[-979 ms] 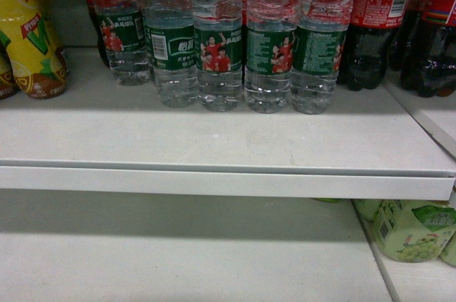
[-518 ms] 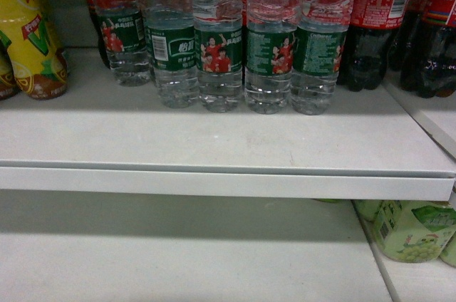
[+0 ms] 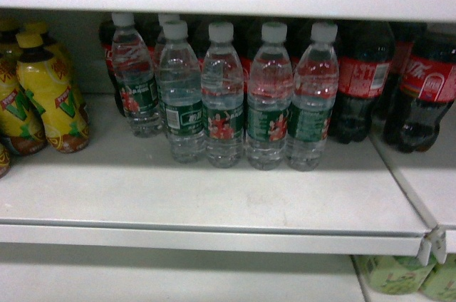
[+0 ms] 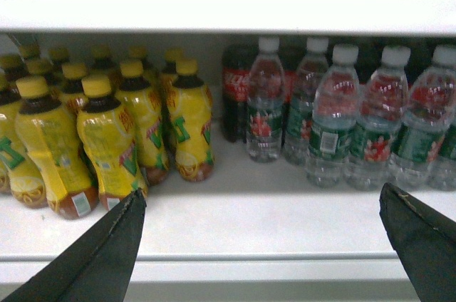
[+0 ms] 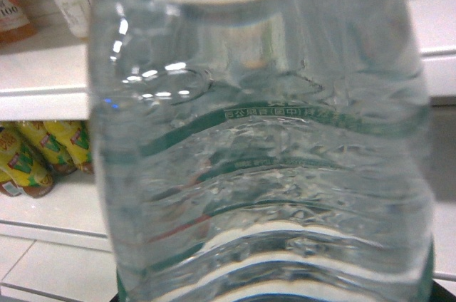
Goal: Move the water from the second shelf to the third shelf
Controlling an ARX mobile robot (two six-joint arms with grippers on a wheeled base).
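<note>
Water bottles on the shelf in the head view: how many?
6: four in front, one back left, one behind, only its cap showing. More may be hidden.

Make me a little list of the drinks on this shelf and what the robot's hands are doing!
shelf: white, drinks standing toward the back
middle: water bottles, clear with green labels and white caps, four in the front row, more behind
left: yellow bottles
right: dark cola bottles with red labels
left end effector: open, empty, in front of the shelf
right wrist view: one water bottle fills it, very close; the grip itself is not visible
</note>
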